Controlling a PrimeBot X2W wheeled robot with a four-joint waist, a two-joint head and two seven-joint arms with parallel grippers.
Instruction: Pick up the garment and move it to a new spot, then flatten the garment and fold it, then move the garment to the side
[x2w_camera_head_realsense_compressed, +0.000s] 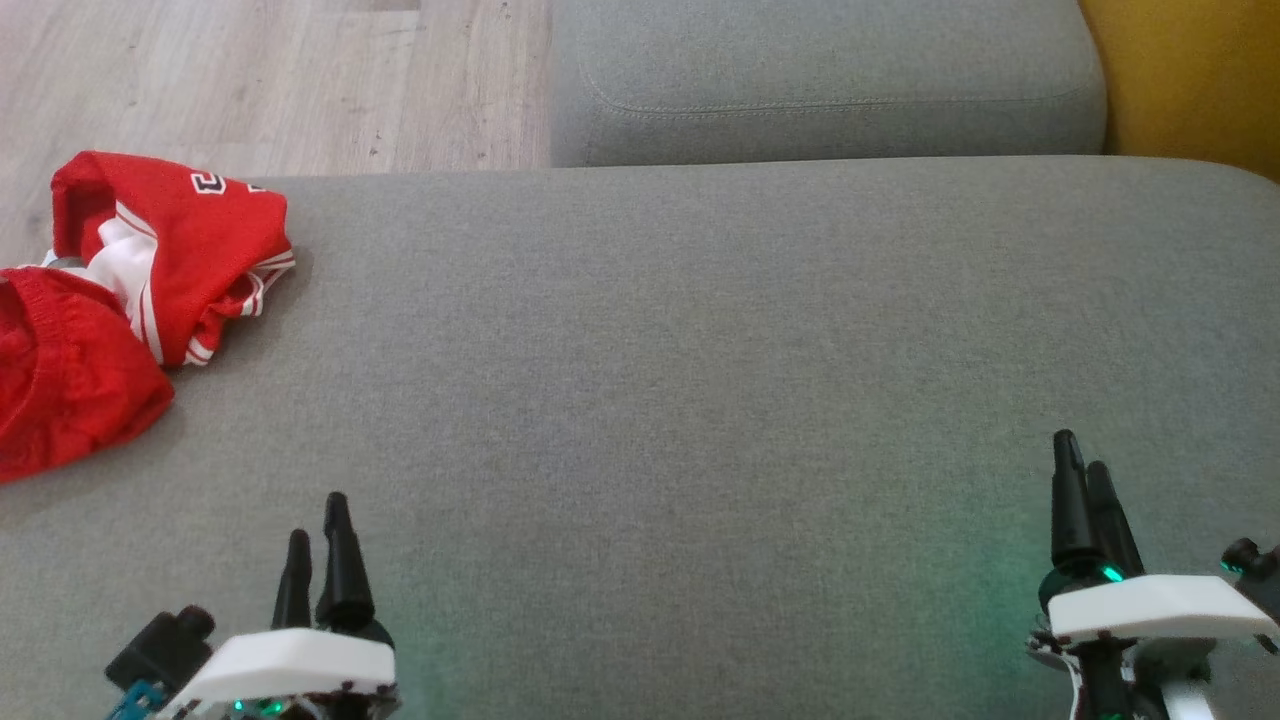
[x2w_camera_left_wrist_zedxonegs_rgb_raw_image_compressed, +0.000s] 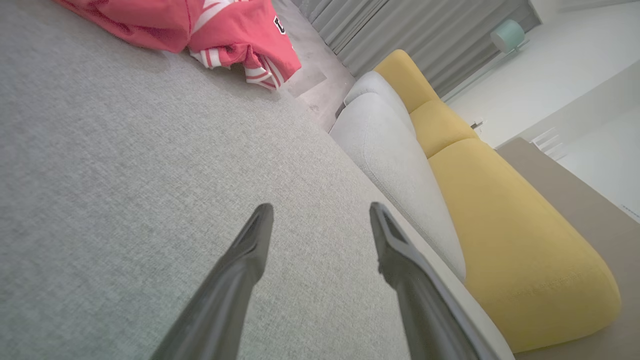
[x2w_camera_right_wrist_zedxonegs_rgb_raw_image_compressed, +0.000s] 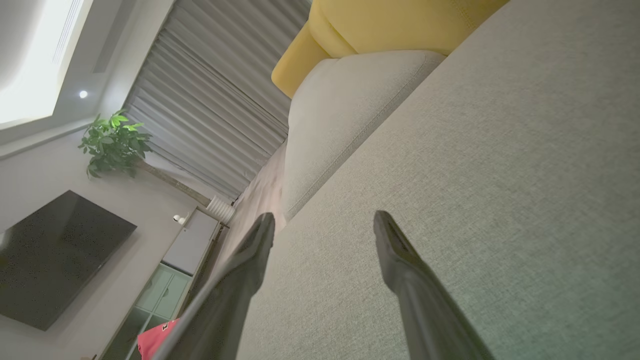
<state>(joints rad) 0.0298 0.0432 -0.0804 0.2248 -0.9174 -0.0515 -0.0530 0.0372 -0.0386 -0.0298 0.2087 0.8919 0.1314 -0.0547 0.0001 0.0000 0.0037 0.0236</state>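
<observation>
The garment (x2w_camera_head_realsense_compressed: 130, 290) is red with white stripes and lies crumpled at the far left of the grey cushion (x2w_camera_head_realsense_compressed: 680, 360), partly over its edge. The left wrist view has the garment (x2w_camera_left_wrist_zedxonegs_rgb_raw_image_compressed: 200, 25) at the top left, well ahead of the fingers. A small piece of the garment (x2w_camera_right_wrist_zedxonegs_rgb_raw_image_compressed: 156, 337) peeks out at the bottom of the right wrist view. My left gripper (x2w_camera_head_realsense_compressed: 318, 520) hovers low near the cushion's front left, open and empty (x2w_camera_left_wrist_zedxonegs_rgb_raw_image_compressed: 321, 212). My right gripper (x2w_camera_head_realsense_compressed: 1082, 455) is at the front right, also open with nothing between its fingers (x2w_camera_right_wrist_zedxonegs_rgb_raw_image_compressed: 324, 220).
Behind the big cushion stands a second grey cushion (x2w_camera_head_realsense_compressed: 830, 80), with a yellow sofa (x2w_camera_head_realsense_compressed: 1190, 80) to its right. Wooden floor (x2w_camera_head_realsense_compressed: 250, 70) shows at the back left. A TV (x2w_camera_right_wrist_zedxonegs_rgb_raw_image_compressed: 55, 255), a plant (x2w_camera_right_wrist_zedxonegs_rgb_raw_image_compressed: 112, 142) and curtains (x2w_camera_right_wrist_zedxonegs_rgb_raw_image_compressed: 210, 100) lie far off.
</observation>
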